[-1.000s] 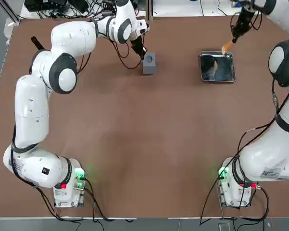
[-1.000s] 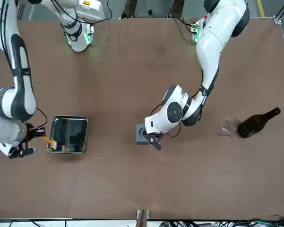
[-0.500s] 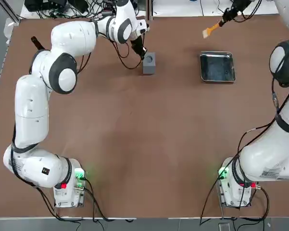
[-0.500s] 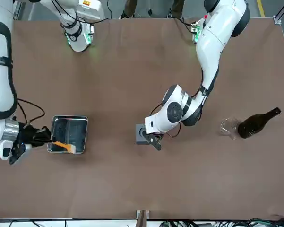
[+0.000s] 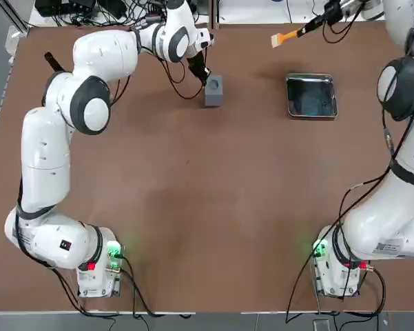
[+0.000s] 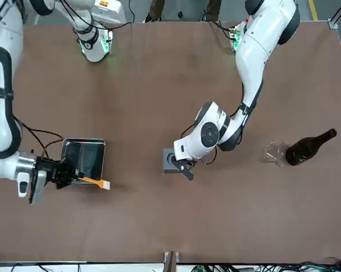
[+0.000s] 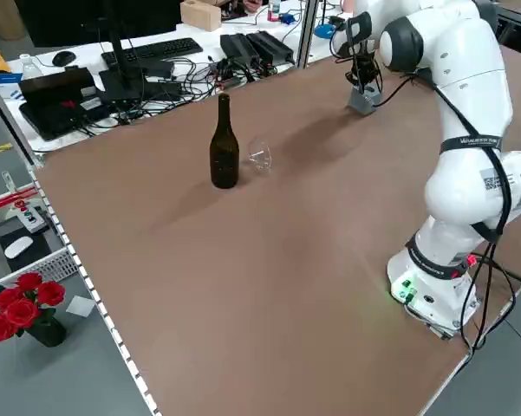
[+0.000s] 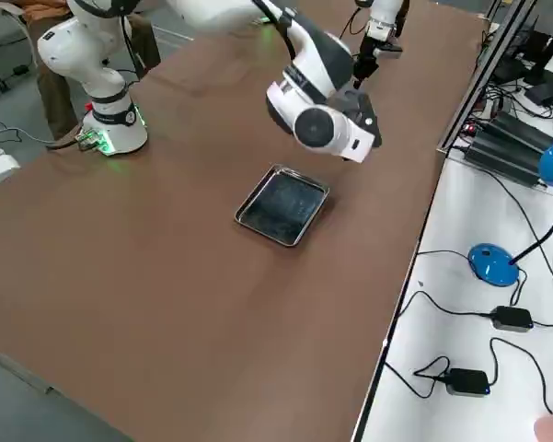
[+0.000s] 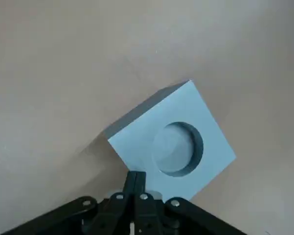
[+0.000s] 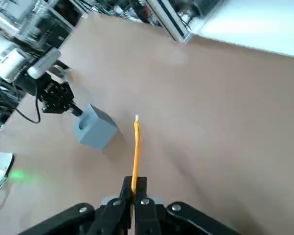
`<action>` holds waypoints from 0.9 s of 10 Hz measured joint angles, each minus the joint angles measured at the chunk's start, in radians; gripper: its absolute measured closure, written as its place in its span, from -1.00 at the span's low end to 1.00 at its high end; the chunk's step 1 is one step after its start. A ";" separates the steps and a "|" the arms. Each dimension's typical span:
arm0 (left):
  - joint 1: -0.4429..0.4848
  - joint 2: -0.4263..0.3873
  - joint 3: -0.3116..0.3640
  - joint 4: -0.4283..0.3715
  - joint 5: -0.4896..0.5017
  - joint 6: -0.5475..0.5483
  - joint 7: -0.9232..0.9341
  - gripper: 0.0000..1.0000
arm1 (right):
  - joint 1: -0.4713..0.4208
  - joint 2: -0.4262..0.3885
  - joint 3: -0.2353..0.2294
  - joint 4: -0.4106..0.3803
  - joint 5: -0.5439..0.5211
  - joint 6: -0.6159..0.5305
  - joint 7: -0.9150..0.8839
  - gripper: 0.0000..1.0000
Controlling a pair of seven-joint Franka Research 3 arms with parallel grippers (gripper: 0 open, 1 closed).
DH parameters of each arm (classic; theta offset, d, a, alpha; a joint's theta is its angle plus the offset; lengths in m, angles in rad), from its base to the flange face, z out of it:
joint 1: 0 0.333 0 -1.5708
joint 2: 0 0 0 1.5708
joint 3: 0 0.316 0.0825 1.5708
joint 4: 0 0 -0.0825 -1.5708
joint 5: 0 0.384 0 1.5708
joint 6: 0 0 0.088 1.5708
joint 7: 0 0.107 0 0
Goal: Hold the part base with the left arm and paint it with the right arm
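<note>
1. The right hand (image 6: 48,177), clenched on the brush (image 5: 294,32), has left the tray (image 5: 311,96) and swung the bristles level, toward the upper middle of the top view.
2. The left hand (image 5: 201,74), shut, presses against the part base (image 5: 213,89) on the counter (image 5: 213,193); painting looks next.

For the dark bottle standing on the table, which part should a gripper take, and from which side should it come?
The bottle stands upright, so I would probably grip its wide body, coming level from the side away from the wine glass. The glass sits close beside it, and the neck is thin and high, so a grip there could tip it.
</note>
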 joint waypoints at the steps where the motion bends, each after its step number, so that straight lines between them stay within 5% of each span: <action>1: 0.000 0.000 0.000 0.000 0.000 0.000 0.000 0.98 | 0.014 0.044 0.003 -0.008 0.088 0.027 -0.117 0.92; 3: 0.000 0.000 0.000 0.000 0.000 0.000 0.000 0.98 | 0.047 0.111 0.035 -0.021 0.202 0.100 -0.310 0.92; 6: 0.000 0.000 0.000 0.000 0.000 0.000 0.000 0.98 | 0.066 0.161 0.171 -0.079 0.317 0.312 -0.674 0.92; 9: 0.000 0.000 0.000 0.000 0.000 0.000 0.000 0.98 | 0.074 0.171 0.202 -0.128 0.372 0.320 -0.861 0.92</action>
